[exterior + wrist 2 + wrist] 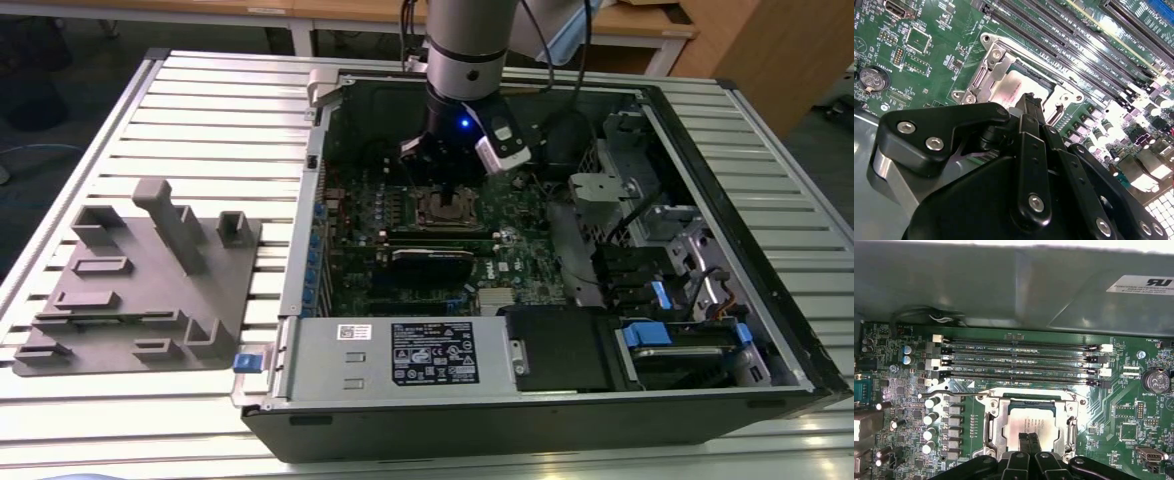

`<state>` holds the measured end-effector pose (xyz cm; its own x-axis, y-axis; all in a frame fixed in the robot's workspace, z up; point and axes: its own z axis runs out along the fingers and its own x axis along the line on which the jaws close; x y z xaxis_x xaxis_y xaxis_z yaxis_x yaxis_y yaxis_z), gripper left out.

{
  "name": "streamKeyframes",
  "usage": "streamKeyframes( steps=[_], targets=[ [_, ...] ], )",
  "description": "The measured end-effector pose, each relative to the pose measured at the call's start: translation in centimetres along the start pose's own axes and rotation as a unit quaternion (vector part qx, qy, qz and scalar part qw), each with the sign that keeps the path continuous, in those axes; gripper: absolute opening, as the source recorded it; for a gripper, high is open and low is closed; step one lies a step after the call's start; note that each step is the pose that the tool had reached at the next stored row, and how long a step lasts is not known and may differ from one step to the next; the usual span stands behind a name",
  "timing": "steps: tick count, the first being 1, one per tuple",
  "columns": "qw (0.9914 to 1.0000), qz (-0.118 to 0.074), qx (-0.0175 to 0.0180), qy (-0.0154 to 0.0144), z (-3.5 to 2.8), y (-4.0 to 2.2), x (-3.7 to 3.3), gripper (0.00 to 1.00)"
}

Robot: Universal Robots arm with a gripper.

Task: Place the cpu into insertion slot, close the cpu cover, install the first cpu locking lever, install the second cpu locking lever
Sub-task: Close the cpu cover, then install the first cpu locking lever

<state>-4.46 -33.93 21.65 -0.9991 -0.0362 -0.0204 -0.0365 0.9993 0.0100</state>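
While a slatted desk point(200, 110) carries the opened computer case point(534, 430), the arm's gripper point(1027, 437) hangs low over the green motherboard point(1114, 410), its fingers point(1022, 447) pressed together with nothing between them. Directly beneath them the cpu cover point(996, 430) lies flat over the insertion slot point(1049, 405), its window framing the seated cpu point(1029, 417); whether the fingers touch the chip cannot be told.
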Motion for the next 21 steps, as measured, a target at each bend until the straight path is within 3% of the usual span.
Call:
streamKeyframes(
  steps=[21],
  targets=[
    [1.0, 0.0, -0.0001, -0.0008, 0.01, -0.01, -0.14, 0.11]
  ],
)
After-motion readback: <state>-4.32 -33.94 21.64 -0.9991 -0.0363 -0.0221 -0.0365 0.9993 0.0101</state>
